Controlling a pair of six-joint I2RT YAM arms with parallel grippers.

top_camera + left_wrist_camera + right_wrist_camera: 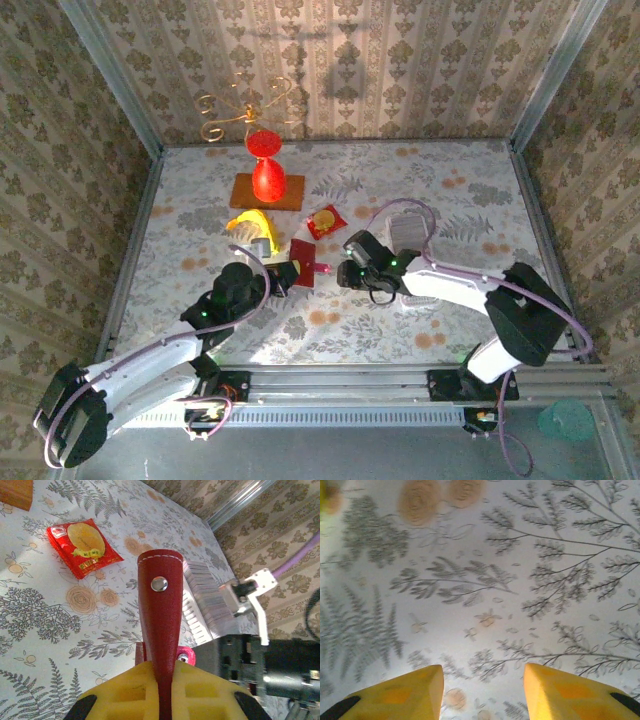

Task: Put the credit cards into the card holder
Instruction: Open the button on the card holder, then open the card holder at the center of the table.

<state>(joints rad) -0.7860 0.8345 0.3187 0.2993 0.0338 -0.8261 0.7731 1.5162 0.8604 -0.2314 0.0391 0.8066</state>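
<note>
Left pincer (160, 677): clamped on card holder (161, 615), frame centre.
Right pincer (483, 687): held apart, nothing between, above bench (470, 580).
Credit cards (207, 600): a pink one sticks out at the right of card holder.

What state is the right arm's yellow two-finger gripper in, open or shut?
Open: the right gripper has its yellow fingers apart, bare floral tabletop between them.

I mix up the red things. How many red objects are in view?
3: the red vase on the wooden board, the red sachet right of it, and the card holder clamped in the left gripper. Some may be hidden.
</note>
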